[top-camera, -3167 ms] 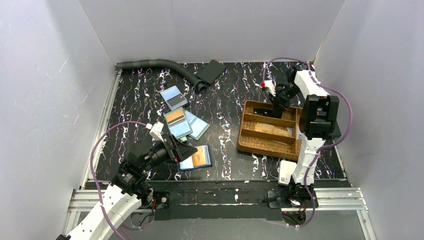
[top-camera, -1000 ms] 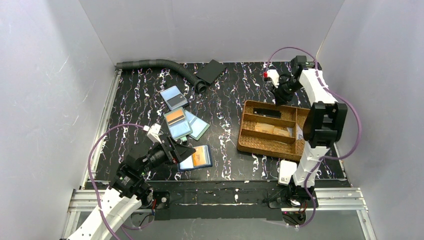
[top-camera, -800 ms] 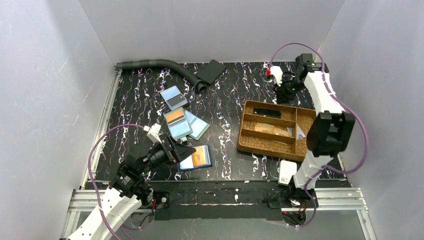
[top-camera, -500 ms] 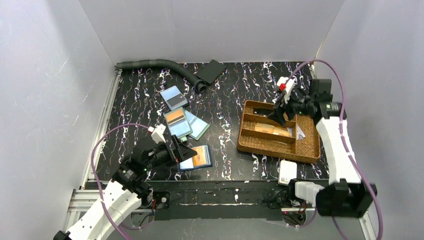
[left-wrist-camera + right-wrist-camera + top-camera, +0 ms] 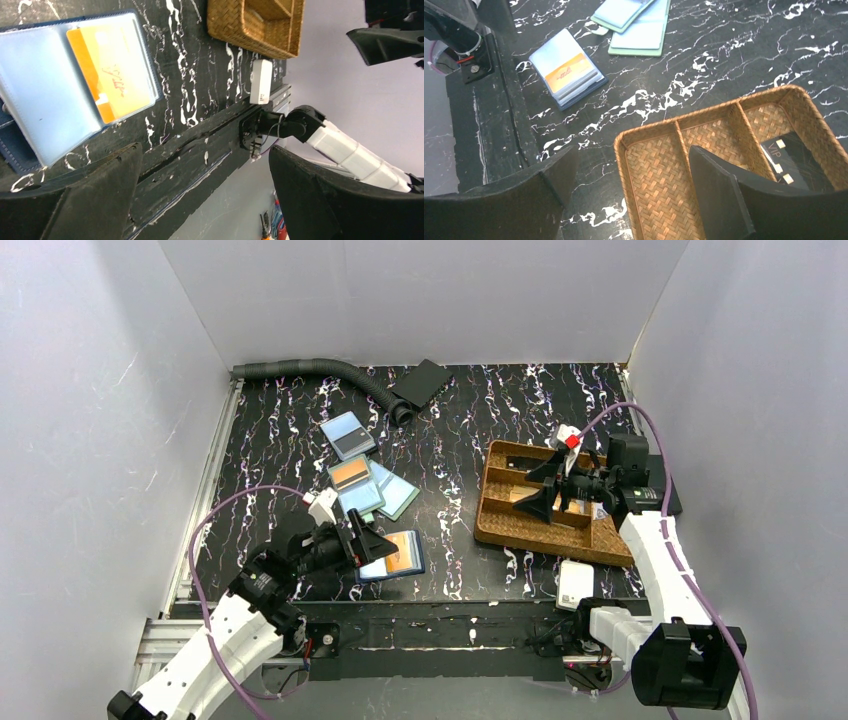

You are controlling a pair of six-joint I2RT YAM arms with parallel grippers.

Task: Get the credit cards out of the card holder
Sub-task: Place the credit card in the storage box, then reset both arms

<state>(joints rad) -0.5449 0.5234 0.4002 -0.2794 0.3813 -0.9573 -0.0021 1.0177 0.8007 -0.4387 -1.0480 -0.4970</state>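
Note:
The card holder (image 5: 394, 556) lies open on the black marbled table, an orange credit card (image 5: 112, 72) still in its clear sleeve. My left gripper (image 5: 366, 539) hovers open just left of it, nothing between its fingers (image 5: 100, 192). More card holders lie behind it: a light blue one with a grey band (image 5: 347, 435), one with an orange band (image 5: 352, 478) and a green-edged one (image 5: 399, 498). My right gripper (image 5: 537, 489) hangs open and empty over the woven tray (image 5: 530, 543). The right wrist view shows the card holder (image 5: 566, 70) to the far left.
A black card marked VIP (image 5: 794, 155) lies in the tray's (image 5: 621, 150) far compartment. A white box (image 5: 575, 583) sits by the right arm's base. A grey corrugated hose (image 5: 320, 370) and a flat black rectangle (image 5: 420, 383) lie at the back.
My right arm rose from the tray's back compartment forward over the tray and its jaws opened wide. My left arm shifted slightly, gripper staying open beside the card holder.

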